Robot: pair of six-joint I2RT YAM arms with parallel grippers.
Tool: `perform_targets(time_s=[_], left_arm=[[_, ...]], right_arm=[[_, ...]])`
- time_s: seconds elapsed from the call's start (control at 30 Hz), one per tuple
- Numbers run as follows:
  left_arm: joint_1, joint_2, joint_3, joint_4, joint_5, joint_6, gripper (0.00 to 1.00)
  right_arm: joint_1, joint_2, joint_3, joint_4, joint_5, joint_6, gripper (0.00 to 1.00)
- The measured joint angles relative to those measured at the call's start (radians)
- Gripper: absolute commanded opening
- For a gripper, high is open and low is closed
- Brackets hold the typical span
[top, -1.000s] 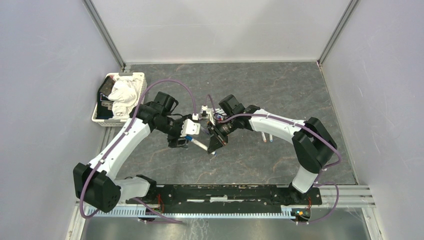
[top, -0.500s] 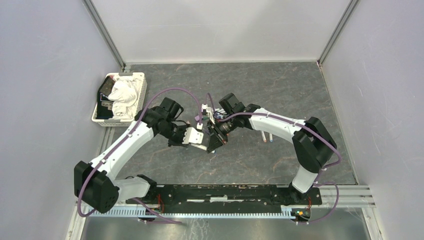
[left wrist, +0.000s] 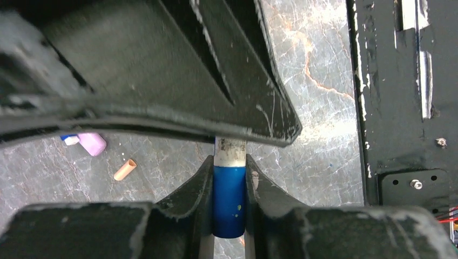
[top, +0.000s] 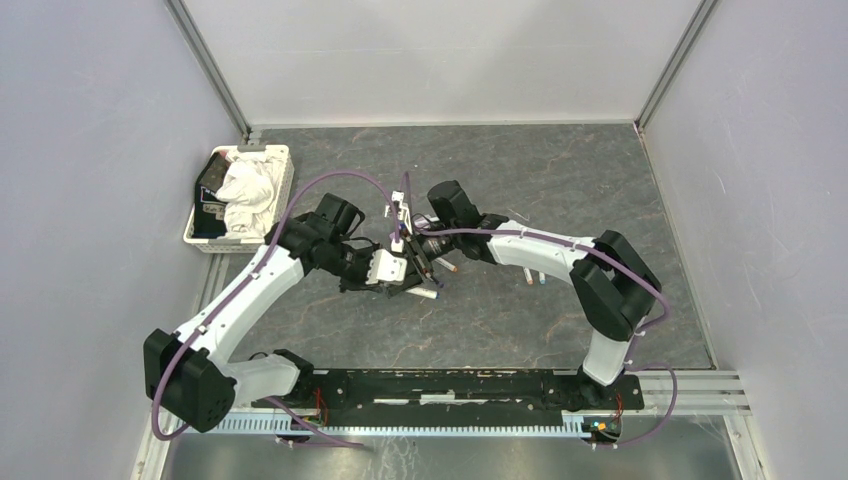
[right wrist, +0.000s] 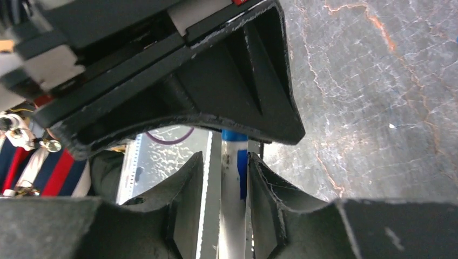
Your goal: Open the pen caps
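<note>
In the left wrist view my left gripper (left wrist: 229, 167) is shut on a blue pen cap (left wrist: 229, 202). The cap sits on a white pen barrel (left wrist: 230, 152) that runs up under the right gripper's black fingers. In the right wrist view that barrel (right wrist: 232, 199), marked with a blue stripe, stands between the jaws of my right gripper (right wrist: 224, 162). It rests against the right finger with a gap to the left one, so the gripper is open. From above, both grippers (top: 410, 268) meet nose to nose mid-table. A loose pink cap (left wrist: 92, 143) and an orange cap (left wrist: 125, 169) lie on the table.
A white basket (top: 284, 175) holding a crumpled white cloth (top: 245, 192) stands at the left wall. Loose pens lie by the grippers (top: 449, 266) and under the right forearm (top: 532, 279). The black base rail (top: 450, 385) runs along the near edge.
My left gripper stayed near the pen's end and shut on the blue cap. The right gripper's jaws widened round the barrel, and the right arm shifted slightly left.
</note>
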Motion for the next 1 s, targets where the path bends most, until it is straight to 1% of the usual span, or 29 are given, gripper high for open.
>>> perform_targets(time_s=[0.1,0.13,0.17,0.37,0.5,0.57,0.6,0.67,0.77,0.87,1.0], left_arm=[[0.0,-0.005,0.0,0.005,0.017,-0.019,0.02],[0.0,-0.01,0.0,0.005,0.021,-0.024,0.02],[0.0,-0.012,0.0,0.006,0.019,-0.029,0.02],[-0.005,-0.012,-0.003,0.012,0.01,-0.037,0.02],[0.01,0.002,-0.003,0.028,0.01,-0.024,0.02],[0.043,0.02,-0.002,0.034,0.02,0.005,0.02],[0.077,0.025,-0.002,0.025,0.012,0.018,0.02],[0.181,0.044,-0.002,0.032,-0.015,0.044,0.02],[0.266,0.088,-0.003,0.045,-0.044,0.068,0.02],[0.285,0.106,-0.018,0.081,-0.052,0.077,0.02],[0.286,0.123,-0.053,0.154,-0.06,0.072,0.02]], right_arm=[[0.004,0.012,-0.002,0.041,-0.003,0.036,0.11],[0.004,0.013,-0.009,0.048,-0.001,0.048,0.04],[0.002,0.013,-0.013,0.052,-0.005,0.057,0.0],[-0.005,0.004,-0.027,0.043,0.003,0.017,0.0],[-0.013,-0.01,-0.03,0.008,0.035,-0.051,0.0],[-0.019,-0.016,-0.028,-0.01,0.064,-0.101,0.0],[-0.029,-0.024,-0.034,-0.059,0.075,-0.126,0.0],[-0.053,-0.029,-0.055,-0.151,0.078,-0.169,0.0],[-0.083,-0.028,-0.076,-0.28,0.103,-0.228,0.0],[-0.109,-0.029,-0.079,-0.368,0.145,-0.274,0.0],[-0.159,-0.04,-0.112,-0.384,0.241,-0.27,0.0]])
